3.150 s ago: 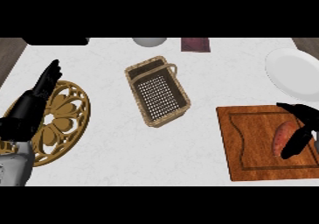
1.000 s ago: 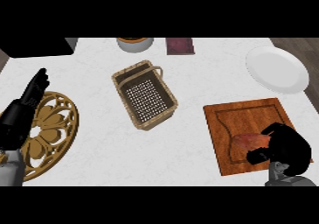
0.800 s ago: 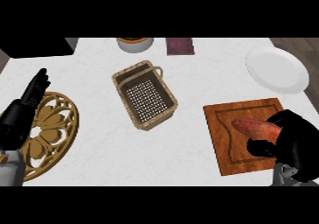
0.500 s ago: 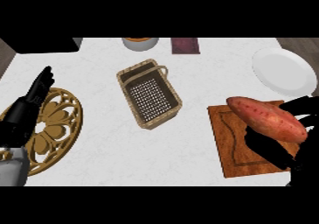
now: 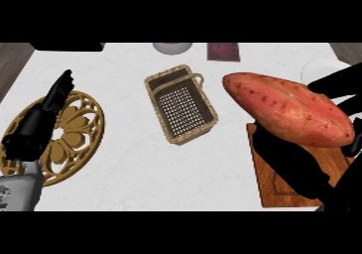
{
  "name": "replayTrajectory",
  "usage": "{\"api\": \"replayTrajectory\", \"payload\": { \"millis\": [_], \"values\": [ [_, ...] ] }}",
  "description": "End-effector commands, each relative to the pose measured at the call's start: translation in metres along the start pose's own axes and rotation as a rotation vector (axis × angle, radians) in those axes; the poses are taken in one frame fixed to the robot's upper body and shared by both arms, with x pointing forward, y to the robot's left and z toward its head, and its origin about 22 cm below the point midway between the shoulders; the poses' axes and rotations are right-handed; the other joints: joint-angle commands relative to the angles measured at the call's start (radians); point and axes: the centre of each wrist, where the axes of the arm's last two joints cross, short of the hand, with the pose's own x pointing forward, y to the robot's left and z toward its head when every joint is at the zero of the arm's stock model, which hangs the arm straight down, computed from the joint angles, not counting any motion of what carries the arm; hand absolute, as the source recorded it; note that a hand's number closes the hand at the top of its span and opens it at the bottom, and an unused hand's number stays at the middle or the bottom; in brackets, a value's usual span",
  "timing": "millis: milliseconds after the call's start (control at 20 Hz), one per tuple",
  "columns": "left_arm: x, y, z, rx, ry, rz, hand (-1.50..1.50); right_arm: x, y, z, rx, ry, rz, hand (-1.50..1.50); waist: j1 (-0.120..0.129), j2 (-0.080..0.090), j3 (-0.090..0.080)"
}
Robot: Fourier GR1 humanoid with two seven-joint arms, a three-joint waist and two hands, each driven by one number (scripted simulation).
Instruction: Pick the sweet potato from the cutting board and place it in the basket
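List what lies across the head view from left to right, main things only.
left hand → round golden trivet → wicker basket → sweet potato, held up by the right hand above the cutting board.

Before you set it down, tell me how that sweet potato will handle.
The sweet potato, held in the right hand, looks solid and stiff, probably hefty for its size. Its rounded, tapered shape could roll once released. The basket is narrow, so lengthwise placement likely suits it best.
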Motion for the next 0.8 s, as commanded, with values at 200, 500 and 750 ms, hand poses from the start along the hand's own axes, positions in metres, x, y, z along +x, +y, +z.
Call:
{"api": "replayTrajectory", "payload": {
  "millis": [200,500,750],
  "values": [
    [0.01,-0.014,-0.012,-0.046,-0.038,0.011,0.0,0.063,0.013,-0.041,0.113,0.186,0.055,1.5,0.048,0.012,0.002],
    [0.01,-0.012,-0.019,-0.052,-0.039,0.005,0.0,0.1,0.023,-0.079,0.163,0.265,0.054,1.5,0.06,0.018,0.002],
    [0.006,-0.017,-0.017,-0.054,-0.046,0.01,0.0,0.125,0.042,-0.102,0.279,0.312,0.124,1.5,0.07,0.019,0.001]
  ]
}}
